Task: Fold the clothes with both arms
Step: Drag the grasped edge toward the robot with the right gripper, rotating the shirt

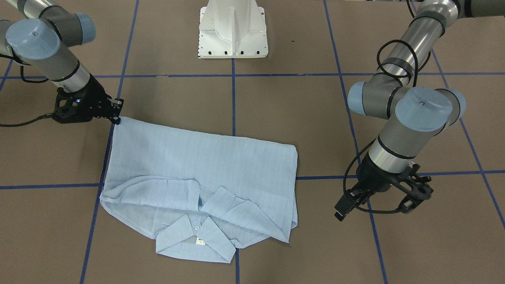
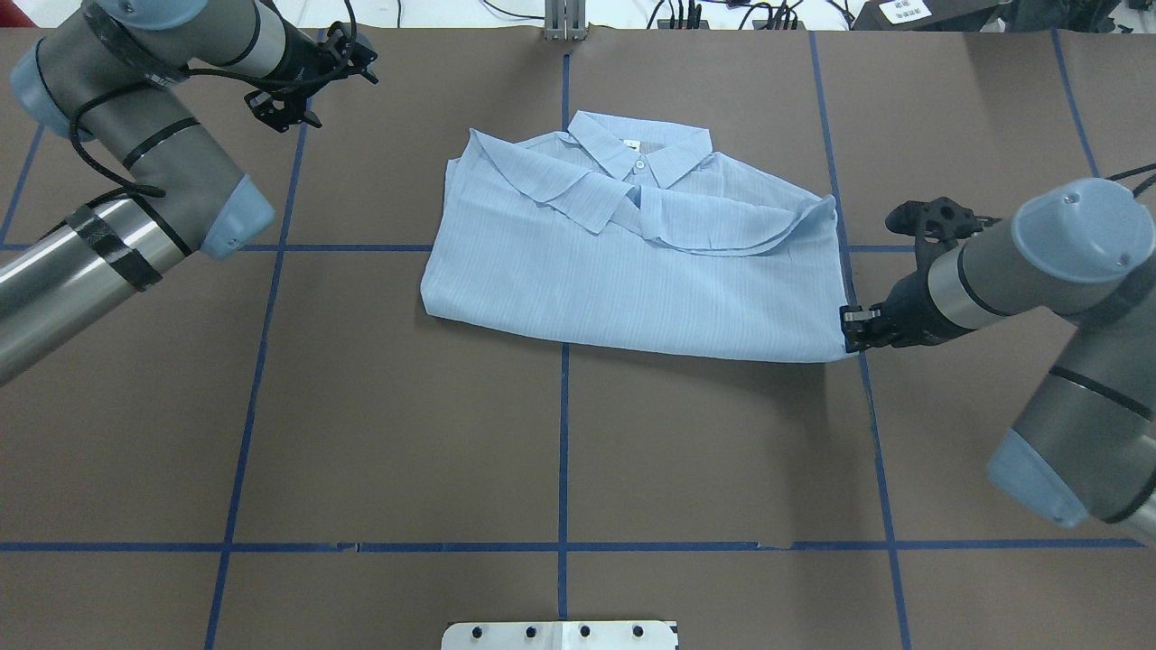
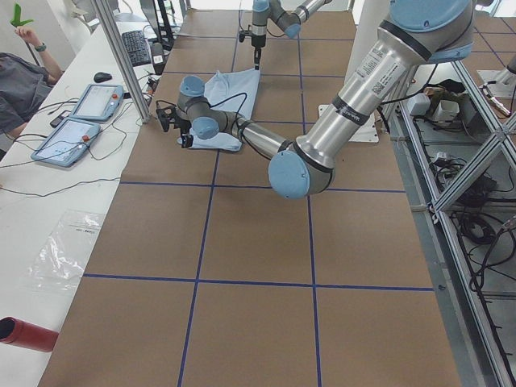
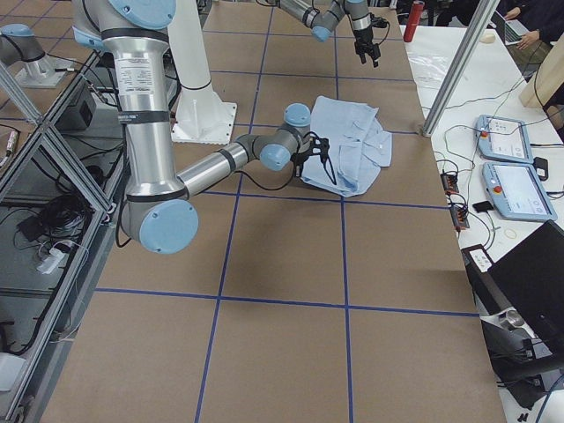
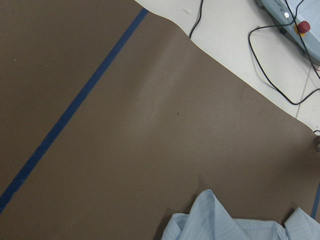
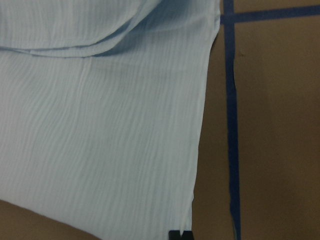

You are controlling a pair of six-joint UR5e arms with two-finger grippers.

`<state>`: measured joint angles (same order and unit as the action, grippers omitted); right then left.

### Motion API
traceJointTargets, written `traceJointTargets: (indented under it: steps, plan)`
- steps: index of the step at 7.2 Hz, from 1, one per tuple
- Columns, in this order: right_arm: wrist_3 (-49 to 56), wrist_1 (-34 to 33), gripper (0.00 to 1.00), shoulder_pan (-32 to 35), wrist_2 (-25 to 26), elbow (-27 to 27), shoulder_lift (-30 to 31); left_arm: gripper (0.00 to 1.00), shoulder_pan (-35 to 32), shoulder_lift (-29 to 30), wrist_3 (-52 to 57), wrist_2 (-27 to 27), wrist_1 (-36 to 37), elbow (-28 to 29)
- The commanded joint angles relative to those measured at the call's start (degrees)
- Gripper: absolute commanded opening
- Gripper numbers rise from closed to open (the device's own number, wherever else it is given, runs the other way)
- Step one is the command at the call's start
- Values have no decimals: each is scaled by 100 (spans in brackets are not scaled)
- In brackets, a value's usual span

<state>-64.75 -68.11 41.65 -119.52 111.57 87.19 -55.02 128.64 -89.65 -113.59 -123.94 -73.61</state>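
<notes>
The pale blue striped shirt (image 2: 632, 280) lies folded in the middle of the table, its collar (image 2: 637, 149) on the far side from the robot. My right gripper (image 2: 849, 329) sits low at the shirt's near right corner, shut on that corner. The right wrist view shows the cloth edge (image 6: 200, 125) running down to a black fingertip (image 6: 179, 234). My left gripper (image 2: 275, 106) hangs above bare table, well to the left of the shirt, open and holding nothing. The left wrist view catches only a shirt edge (image 5: 235, 225).
The white pedestal base (image 1: 232, 29) stands at the robot's side of the table. Blue tape lines (image 2: 564, 451) grid the brown surface. Beyond the table's far edge are teach pendants (image 3: 89, 105), cables, a seated person (image 3: 20, 81) and a red cylinder (image 3: 24, 334).
</notes>
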Motion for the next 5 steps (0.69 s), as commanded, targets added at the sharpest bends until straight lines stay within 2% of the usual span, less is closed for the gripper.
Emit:
traceJointTargets:
  steps: [1, 3, 5]
  plan:
    - [-20, 0, 0, -811, -114, 881, 788, 99, 17, -76, -79, 12, 2, -127]
    - [-81, 0, 0, -2058, -98, 1767, 1604, 99, 35, -129, -79, 21, 2, -180]
    - [-117, 8, 0, -2974, -133, 1947, 1670, 99, 44, -269, -79, 29, -7, -408]
